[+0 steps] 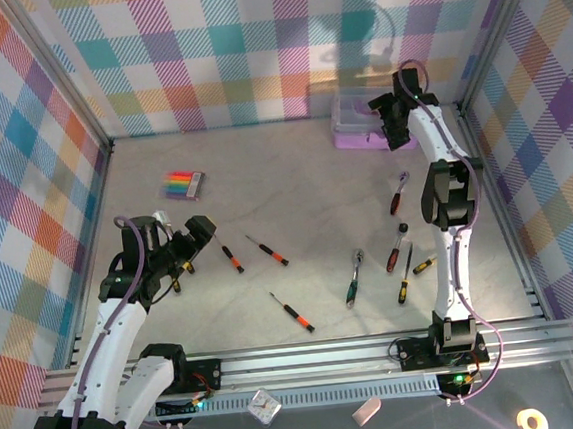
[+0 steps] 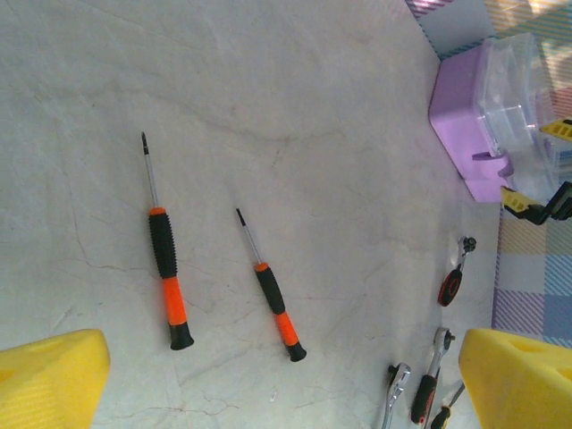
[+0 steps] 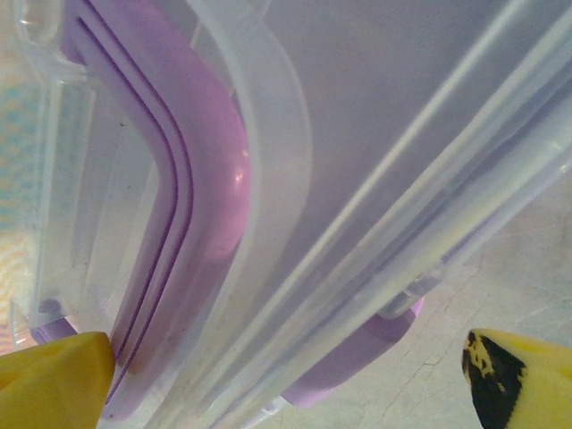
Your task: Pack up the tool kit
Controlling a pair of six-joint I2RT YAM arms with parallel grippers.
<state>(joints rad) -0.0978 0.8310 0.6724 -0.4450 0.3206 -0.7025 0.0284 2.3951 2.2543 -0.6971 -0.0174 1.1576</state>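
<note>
Over veined tabletop (image 2: 268,89) | left pincer (image 2: 286,380) agape | right pincer (image 3: 286,380) agape at clear-lidded purple box (image 3: 214,179)

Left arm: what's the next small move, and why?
Probably lower the left gripper onto the bigger screwdriver and close. Its jaws are open and hold nothing. That screwdriver lies loose on the table, apart from the smaller one, just ahead of the fingers.

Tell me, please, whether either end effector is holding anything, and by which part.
Nothing is held. The left end effector hangs open above two screwdrivers; the right end effector is open over the purple box.
</note>
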